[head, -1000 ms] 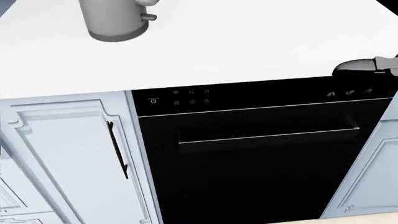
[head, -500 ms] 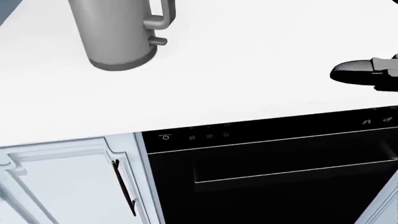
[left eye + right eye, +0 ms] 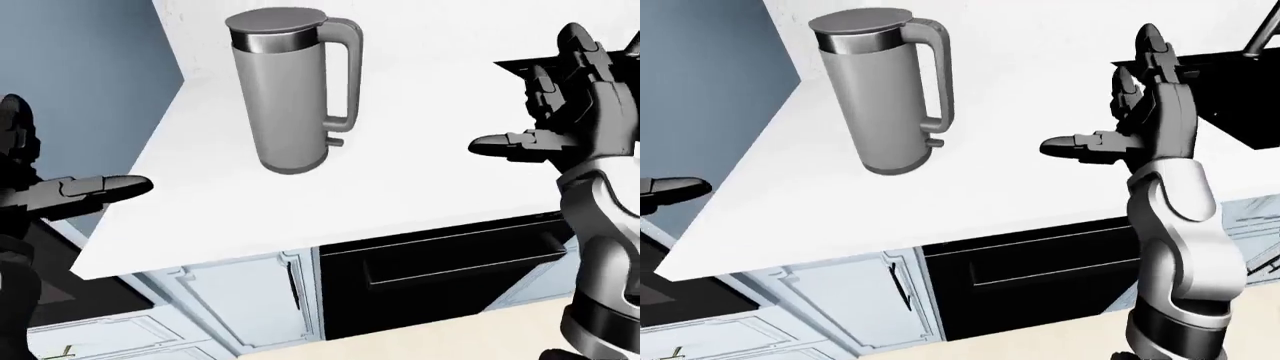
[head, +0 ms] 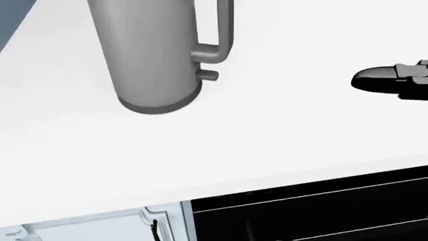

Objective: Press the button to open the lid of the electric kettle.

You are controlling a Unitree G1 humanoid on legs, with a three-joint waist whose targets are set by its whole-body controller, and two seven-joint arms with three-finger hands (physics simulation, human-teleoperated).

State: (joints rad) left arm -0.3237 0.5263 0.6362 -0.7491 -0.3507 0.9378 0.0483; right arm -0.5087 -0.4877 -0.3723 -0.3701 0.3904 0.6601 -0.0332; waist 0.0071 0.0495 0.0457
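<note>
A tall grey electric kettle [image 3: 288, 94] stands upright on the white counter [image 3: 420, 187], its lid [image 3: 274, 20] shut and its handle [image 3: 346, 71] turned to the view's right. In the head view the kettle's body, part of its handle and a small knob [image 4: 208, 75] near its base show. My right hand [image 3: 530, 90] hovers over the counter to the right of the kettle, open with fingers spread, well apart from it. Off the counter's left edge my left hand [image 3: 70, 154] is open, one finger [image 3: 110, 187] pointing right, touching nothing.
Below the counter edge are a black dishwasher front [image 3: 440, 262] and a pale cabinet door [image 3: 235, 304]. A black sink [image 3: 1240, 97] with a faucet [image 3: 1262, 30] lies at the right-eye view's top right. A blue wall [image 3: 80, 75] fills the left.
The head camera has moved: the kettle slides down the picture and looms larger, and the dishwasher drops towards the bottom edge. My right hand's fingertip stays at the right edge.
</note>
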